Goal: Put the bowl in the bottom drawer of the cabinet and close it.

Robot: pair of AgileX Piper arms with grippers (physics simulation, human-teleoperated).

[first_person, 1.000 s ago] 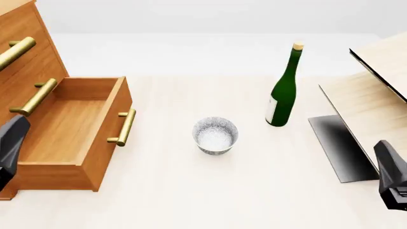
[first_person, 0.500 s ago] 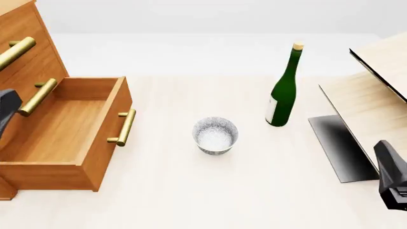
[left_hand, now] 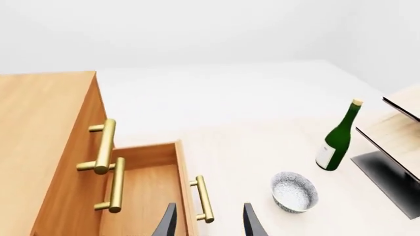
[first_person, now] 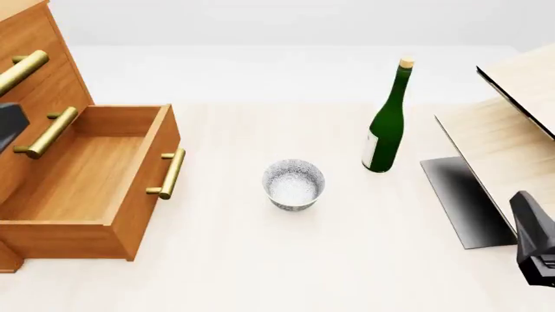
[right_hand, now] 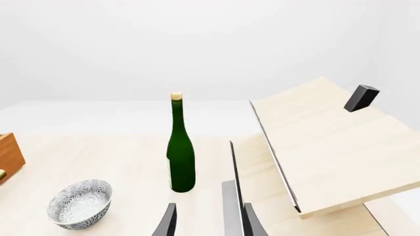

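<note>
The speckled white bowl (first_person: 294, 184) stands upright near the middle of the table, right of the cabinet (first_person: 39, 78). The bottom drawer (first_person: 82, 179) is pulled out and holds nothing; its brass handle (first_person: 167, 173) faces the bowl. In the left wrist view my left gripper (left_hand: 208, 225) hangs open high above the drawer handle (left_hand: 203, 199), with the bowl (left_hand: 294, 191) off to one side. The front view shows only a black part of the left arm (first_person: 7, 123) at the left edge. My right gripper (right_hand: 206, 223) is open and holds nothing, well apart from the bowl (right_hand: 79, 203).
A tall green bottle (first_person: 386, 127) stands upright behind and right of the bowl. A pale wooden structure (first_person: 511, 130) with a black panel (first_person: 464, 198) fills the right side. The two upper drawers, each with a handle (first_person: 45, 133), are closed. A black part of the right arm (first_person: 536, 247) sits at the lower right.
The black part of the left arm has risen along the left edge, from beside the drawer's front corner to beside the middle handle. Bowl, drawer and right arm have not moved.
</note>
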